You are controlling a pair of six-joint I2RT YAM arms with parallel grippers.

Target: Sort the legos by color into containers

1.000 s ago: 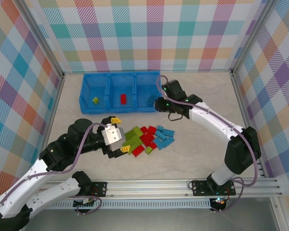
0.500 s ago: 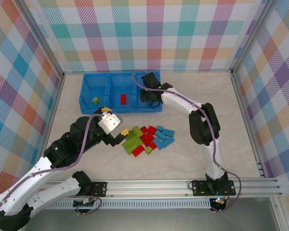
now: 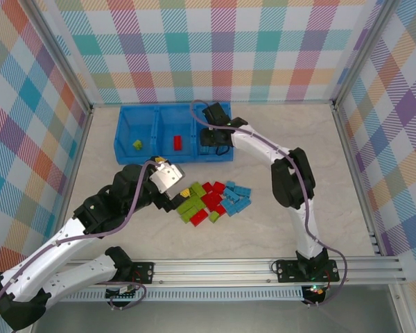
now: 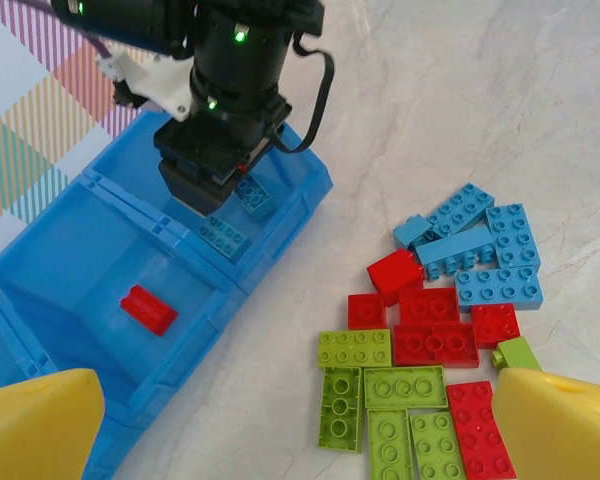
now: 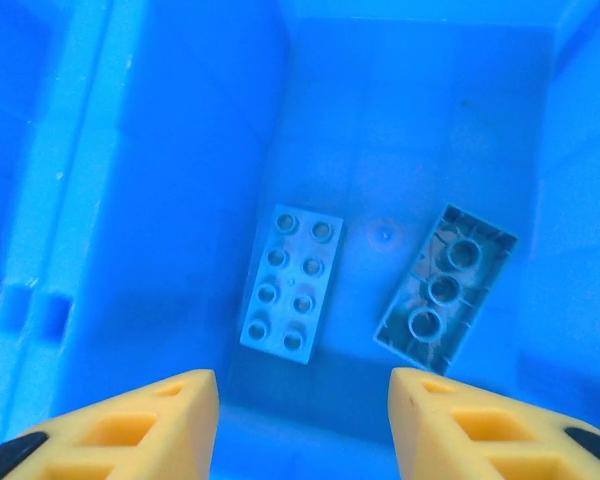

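1. Top external view.
   - Blue tray [image 3: 159, 157] of three compartments, at the far side of the table [image 3: 298, 146].
   - Left compartment: one lime green brick [image 3: 137, 145]. Middle compartment: one red brick [image 3: 177, 143].
   - Right gripper [image 3: 211, 139]: over the right compartment. Jaw state cannot be told from here.
   - Loose legos [image 3: 213, 201]: a green, red and light blue cluster on the table in front of the tray.
   - Left gripper [image 3: 173, 190]: just left of the cluster.
2. Left wrist view.
   - Left gripper [image 4: 300, 430]: yellow fingers [image 4: 35, 420] spread wide, nothing held, above the green bricks at the near edge of the cluster.
   - Right gripper [image 4: 215, 185]: down inside the end compartment, above two light blue bricks [image 4: 225, 236].
3. Right wrist view.
   - Right gripper [image 5: 300, 430]: fingers parted, nothing between them.
   - Light blue bricks on the compartment floor below, slightly apart: one studs up [image 5: 292, 282], one underside up [image 5: 445, 287].
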